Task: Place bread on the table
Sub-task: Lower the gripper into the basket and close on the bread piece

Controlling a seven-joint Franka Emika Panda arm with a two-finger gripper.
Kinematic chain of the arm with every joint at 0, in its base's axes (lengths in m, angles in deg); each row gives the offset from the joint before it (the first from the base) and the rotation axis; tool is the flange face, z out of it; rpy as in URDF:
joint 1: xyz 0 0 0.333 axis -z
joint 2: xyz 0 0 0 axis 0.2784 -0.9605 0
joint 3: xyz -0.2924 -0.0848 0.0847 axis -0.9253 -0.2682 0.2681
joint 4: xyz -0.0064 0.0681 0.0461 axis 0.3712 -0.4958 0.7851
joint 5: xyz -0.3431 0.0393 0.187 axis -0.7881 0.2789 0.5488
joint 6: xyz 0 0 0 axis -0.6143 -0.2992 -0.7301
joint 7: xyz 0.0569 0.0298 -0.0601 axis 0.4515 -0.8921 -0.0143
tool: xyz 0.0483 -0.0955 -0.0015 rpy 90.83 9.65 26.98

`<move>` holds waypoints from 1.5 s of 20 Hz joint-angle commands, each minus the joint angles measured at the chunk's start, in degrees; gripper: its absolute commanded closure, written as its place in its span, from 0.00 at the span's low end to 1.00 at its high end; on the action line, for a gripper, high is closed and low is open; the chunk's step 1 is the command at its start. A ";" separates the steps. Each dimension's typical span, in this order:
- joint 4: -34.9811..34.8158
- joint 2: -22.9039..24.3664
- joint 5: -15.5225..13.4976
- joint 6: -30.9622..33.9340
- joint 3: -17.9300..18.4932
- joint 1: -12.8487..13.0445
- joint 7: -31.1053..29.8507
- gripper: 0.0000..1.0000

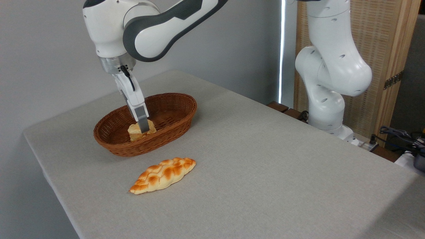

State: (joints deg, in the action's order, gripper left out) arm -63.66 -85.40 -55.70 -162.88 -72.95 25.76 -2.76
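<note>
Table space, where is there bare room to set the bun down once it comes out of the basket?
The table is bare across its right half, and behind the basket toward the far corner. It is tight at the left: the open gripper is by the bun in the basket, the braided loaf just in front.

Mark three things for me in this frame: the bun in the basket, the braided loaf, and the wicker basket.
bun (pixel 134 131): fixed camera, pale left side beside the tool.
braided loaf (pixel 162 175): fixed camera, middle of the browned top.
wicker basket (pixel 181 114): fixed camera, outer wall at right end.
</note>
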 commanded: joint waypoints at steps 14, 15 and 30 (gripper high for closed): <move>-0.34 -2.15 5.23 -1.84 0.09 1.13 -0.37 0.00; -0.34 -2.23 5.23 -1.84 0.09 1.13 -0.37 0.00; -0.34 -2.76 5.23 -1.49 0.09 3.41 -0.90 0.59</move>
State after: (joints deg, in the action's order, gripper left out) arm -63.79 -88.18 -51.37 -163.83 -73.06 28.83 -2.76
